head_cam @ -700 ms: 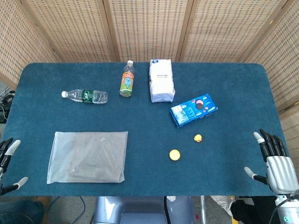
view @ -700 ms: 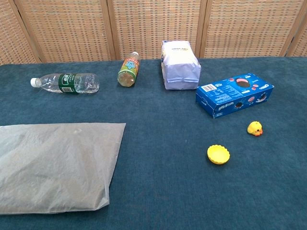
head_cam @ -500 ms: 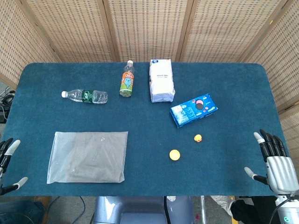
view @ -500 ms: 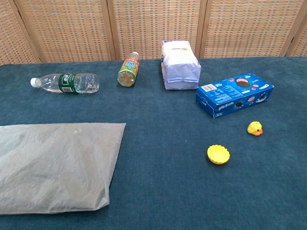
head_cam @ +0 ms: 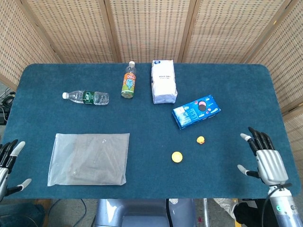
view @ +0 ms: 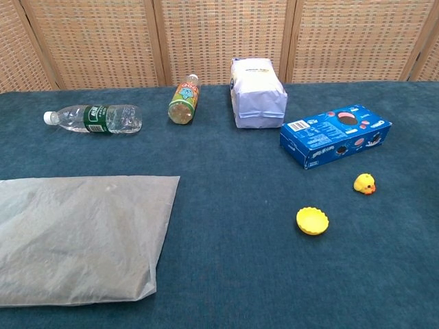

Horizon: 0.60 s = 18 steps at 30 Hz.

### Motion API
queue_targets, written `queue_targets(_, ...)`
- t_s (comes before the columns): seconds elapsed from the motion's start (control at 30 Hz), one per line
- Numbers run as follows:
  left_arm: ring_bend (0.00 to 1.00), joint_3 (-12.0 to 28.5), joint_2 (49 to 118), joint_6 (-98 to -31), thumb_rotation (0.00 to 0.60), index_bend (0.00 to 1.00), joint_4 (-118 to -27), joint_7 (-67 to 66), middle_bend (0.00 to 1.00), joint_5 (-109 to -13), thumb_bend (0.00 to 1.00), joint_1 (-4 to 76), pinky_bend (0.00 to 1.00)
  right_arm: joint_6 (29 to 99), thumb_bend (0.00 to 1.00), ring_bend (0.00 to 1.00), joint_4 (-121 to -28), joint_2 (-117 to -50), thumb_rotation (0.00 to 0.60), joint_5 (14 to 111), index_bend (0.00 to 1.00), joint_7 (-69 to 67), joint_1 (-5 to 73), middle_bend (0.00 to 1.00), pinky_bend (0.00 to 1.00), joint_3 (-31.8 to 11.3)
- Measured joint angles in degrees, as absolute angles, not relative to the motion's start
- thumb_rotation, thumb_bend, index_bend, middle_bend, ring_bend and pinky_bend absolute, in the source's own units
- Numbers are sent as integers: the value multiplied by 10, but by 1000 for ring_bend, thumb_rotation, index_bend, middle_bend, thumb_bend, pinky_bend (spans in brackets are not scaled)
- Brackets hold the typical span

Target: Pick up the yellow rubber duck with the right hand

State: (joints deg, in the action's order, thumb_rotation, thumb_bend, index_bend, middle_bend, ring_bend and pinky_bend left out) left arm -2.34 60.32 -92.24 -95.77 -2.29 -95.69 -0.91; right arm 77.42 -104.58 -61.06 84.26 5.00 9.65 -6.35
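**Seven things on the blue table, both hands empty at the near corners**

The blue felt-covered table (head_cam: 142,118) carries two bottles, one pouch, one box, one bag, one cap and one duck. A clear plastic water bottle with a green label (head_cam: 85,97) lies on its side toward the far left. An orange drink bottle with a cartoon label (head_cam: 129,80) lies near the middle of the far edge, and a white and lilac paper pouch (head_cam: 164,82) lies just to its right. A blue cardboard biscuit box (head_cam: 196,111) sits right of centre. A translucent grey plastic bag (head_cam: 89,159) lies flat near the front left corner. A round yellow cap (head_cam: 176,157) rests near the front edge, and the small yellow rubber duck (head_cam: 201,140) sits between the cap and the box, touching neither.

Only the head view shows the hands. The right hand (head_cam: 265,158) is at the front right corner, fingers spread and holding nothing, well apart from the duck. The left hand (head_cam: 7,163) shows at the front left corner, fingers apart and empty. The chest view shows the duck's orange beak.

The print on the labels is too small to read.
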Motion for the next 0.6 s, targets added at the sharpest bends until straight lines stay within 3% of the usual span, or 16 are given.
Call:
queue_targets(0.4,0,-11,622,-872,600,0,-956,-53,0,-920,24,13,0,610,34,0,-963,-722,600,680,370,132,238,0,0,-124)
queue_targets(0.6,0,-5,625,-855,600,0,-951,-53,0,-902,22,22,0,588,116,0,-911,-797,600,624,411,186,272,0,0,-131)
